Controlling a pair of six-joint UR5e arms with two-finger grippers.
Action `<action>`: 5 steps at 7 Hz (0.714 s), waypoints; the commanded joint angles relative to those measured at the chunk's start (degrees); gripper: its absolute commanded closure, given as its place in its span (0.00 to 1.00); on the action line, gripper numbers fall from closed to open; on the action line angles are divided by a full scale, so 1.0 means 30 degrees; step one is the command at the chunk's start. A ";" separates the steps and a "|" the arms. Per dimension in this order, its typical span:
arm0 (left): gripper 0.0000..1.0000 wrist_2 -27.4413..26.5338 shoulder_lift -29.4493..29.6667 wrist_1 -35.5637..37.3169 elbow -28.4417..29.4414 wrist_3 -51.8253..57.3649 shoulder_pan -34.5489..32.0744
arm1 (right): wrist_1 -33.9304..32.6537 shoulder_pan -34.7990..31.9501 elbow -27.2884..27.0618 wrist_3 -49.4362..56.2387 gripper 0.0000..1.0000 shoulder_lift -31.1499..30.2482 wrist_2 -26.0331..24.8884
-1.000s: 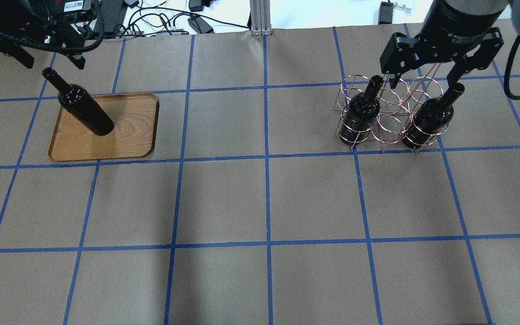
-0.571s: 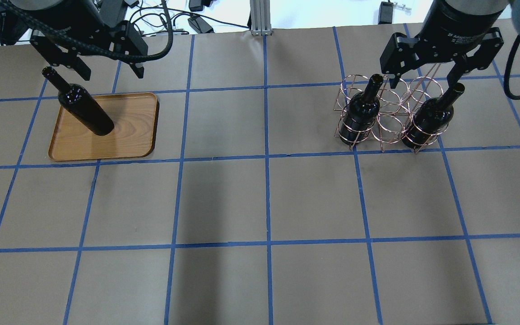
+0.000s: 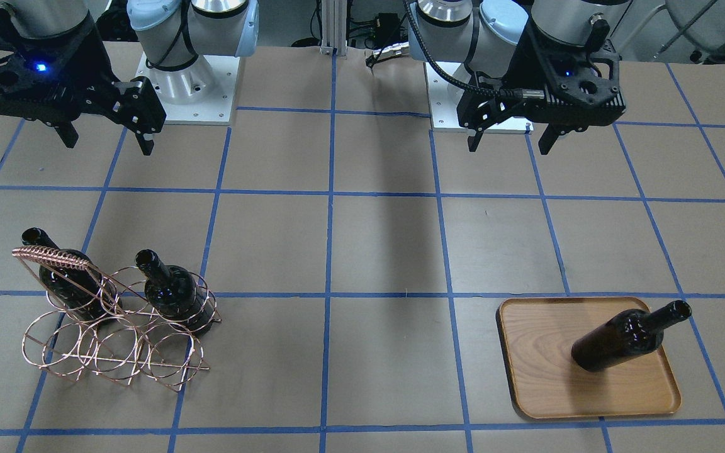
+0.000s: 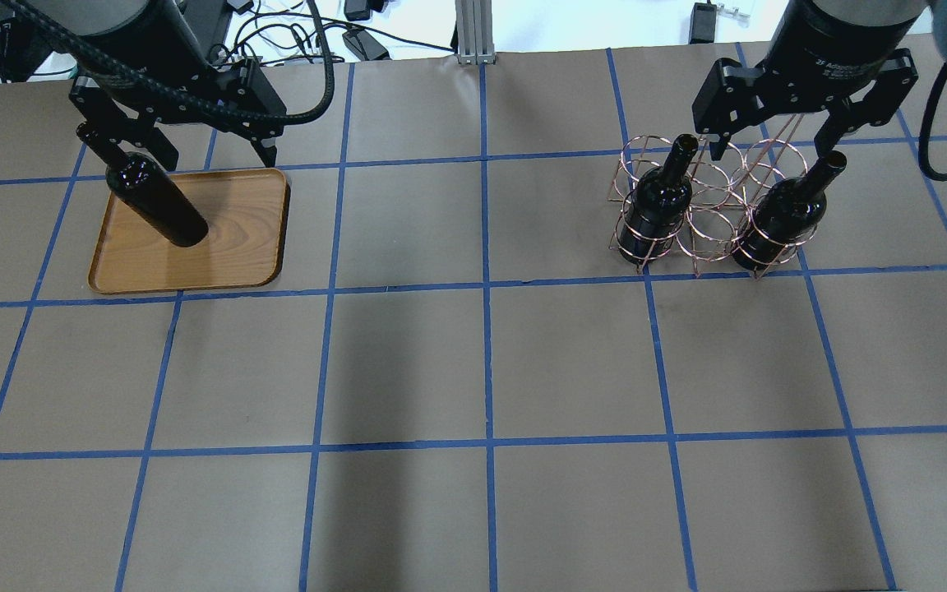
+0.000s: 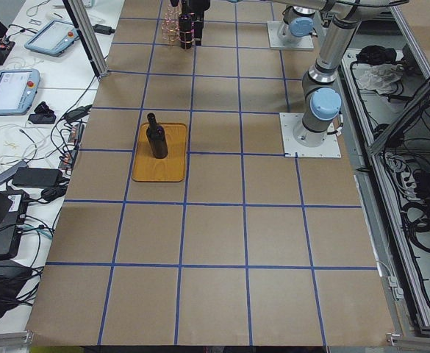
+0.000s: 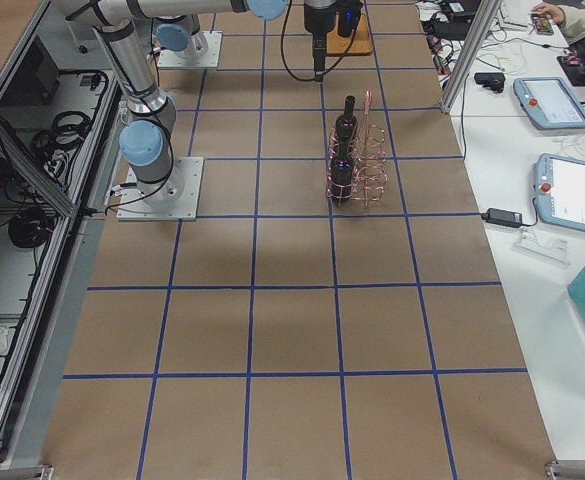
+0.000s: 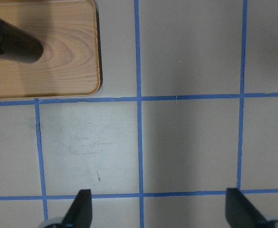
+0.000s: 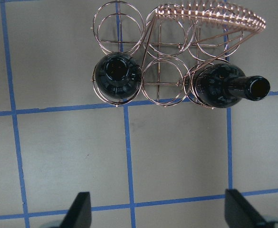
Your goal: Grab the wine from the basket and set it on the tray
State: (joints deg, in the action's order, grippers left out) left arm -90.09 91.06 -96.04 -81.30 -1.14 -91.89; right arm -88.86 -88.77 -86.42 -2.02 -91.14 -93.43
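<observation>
Wine [image 4: 153, 201] stands on tray [image 4: 235, 247]; left gripper [image 4: 219, 156] hovers nearby, spread.

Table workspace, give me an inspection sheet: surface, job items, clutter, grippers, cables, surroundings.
Surface: brown paper-covered table with a blue tape grid.
Job's things: one dark glass wine bottle stands on the light-brown wooden tray. A second bottle and a third bottle stand in end rings of the copper wire basket, and the ring between them is empty.
Clutter: nothing seen.
Grippers: left gripper and right gripper are both open, holding nothing.
Cables: a black cable runs on the left arm; loose leads lie beyond the table's far edge.
Surroundings: teach pendants on a side bench.
</observation>
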 commanded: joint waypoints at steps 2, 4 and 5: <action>0.00 0.0059 -0.0031 -0.0359 -0.0001 -0.0002 -0.0015 | 0.0117 0.0000 -0.0022 0.0000 0.00 -0.0001 0.0000; 0.00 -0.0057 -0.0060 -0.0562 -0.0001 0.0114 0.0014 | -0.0058 0.0000 0.0007 0.0000 0.00 -0.0001 0.0000; 0.00 0.0029 -0.0060 -0.0593 0.0028 0.0116 0.0015 | 0.0000 0.0000 0.0007 0.0000 0.00 -0.0001 0.0000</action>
